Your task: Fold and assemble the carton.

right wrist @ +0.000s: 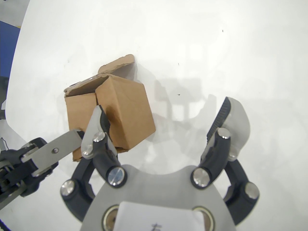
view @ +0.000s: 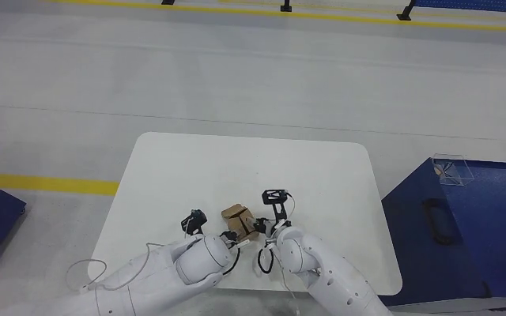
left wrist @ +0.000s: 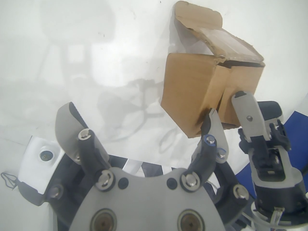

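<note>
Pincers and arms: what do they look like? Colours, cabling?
White glossy shells on the left arm and right arm, thin black cables looped at the wrists. The left pincer and right pincer match: two curved silver fingers with black ribbed pads, black linkages, silver screws, grey base plate.

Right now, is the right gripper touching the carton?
Touching. The right wrist view shows one finger of the open right gripper lying against the carton at its front corner, with no gap between them.
</note>
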`<move>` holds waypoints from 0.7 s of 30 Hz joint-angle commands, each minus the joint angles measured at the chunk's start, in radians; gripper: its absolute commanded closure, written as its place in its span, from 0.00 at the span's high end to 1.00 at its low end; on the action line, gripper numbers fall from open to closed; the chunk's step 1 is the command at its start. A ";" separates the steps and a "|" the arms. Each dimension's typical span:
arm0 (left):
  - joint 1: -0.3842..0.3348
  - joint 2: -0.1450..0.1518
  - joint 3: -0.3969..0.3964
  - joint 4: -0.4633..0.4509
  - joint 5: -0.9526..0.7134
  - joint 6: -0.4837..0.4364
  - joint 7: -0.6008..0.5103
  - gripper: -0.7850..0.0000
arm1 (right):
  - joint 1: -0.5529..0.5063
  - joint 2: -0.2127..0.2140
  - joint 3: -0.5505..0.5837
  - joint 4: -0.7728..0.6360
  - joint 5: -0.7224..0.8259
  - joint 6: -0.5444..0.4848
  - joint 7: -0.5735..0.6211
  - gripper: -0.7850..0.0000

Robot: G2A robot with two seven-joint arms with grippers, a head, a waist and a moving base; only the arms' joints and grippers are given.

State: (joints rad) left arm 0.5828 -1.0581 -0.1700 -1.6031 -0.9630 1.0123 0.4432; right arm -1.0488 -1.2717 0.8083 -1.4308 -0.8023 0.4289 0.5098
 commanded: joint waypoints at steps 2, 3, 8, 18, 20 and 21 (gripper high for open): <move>-0.004 -0.021 0.000 0.029 0.026 0.000 -0.039 1.00 | 0.007 -0.004 0.005 0.007 -0.012 -0.003 -0.001 1.00; -0.008 -0.026 0.000 0.031 0.027 0.000 -0.051 1.00 | 0.010 -0.005 0.007 0.010 -0.014 -0.005 0.001 1.00; -0.026 -0.038 0.000 0.000 0.037 0.000 -0.074 1.00 | 0.032 -0.008 0.018 0.029 -0.071 -0.031 -0.027 1.00; 0.060 0.033 -0.282 -0.167 -0.322 -0.087 0.393 1.00 | -0.151 0.034 0.155 -0.192 -0.086 -0.238 -0.108 1.00; 0.119 0.054 -0.364 -0.209 -0.379 -0.137 0.447 1.00 | -0.215 0.047 0.165 -0.228 -0.150 -0.291 -0.133 1.00; 0.148 0.063 -0.403 -0.225 -0.400 -0.174 0.466 1.00 | -0.240 0.052 0.165 -0.238 -0.192 -0.308 -0.154 1.00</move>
State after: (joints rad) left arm 0.6884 -1.0070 -0.5140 -1.8063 -1.3319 0.8822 0.8756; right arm -1.2533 -1.2254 0.9727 -1.6555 -0.9403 0.1442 0.3804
